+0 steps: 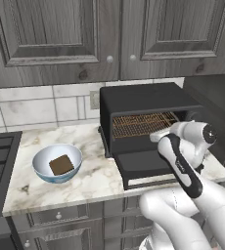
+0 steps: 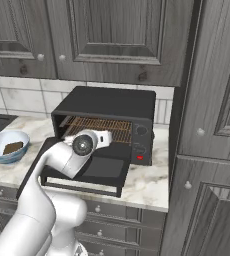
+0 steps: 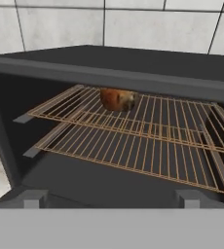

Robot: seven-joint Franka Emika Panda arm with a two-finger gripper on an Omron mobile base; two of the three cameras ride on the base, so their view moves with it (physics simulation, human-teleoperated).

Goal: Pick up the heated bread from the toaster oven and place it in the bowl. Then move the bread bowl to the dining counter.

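While the toaster oven [image 1: 148, 124] stood with its door dropped, the heated bread [image 3: 118, 99] was recorded at twelve o'clock in the hand view, far back on the upper wire rack [image 3: 133, 124]. Judged light, soft, crushable; best pinched gently across its sides. Pincer opening could not be told.

The white arm rises from below, bends at a dark-jointed elbow and reaches forward, roughly level. Its wrist faces ahead, and the hand [image 1: 159, 136] at its end is too hidden to show how its fingers stand.
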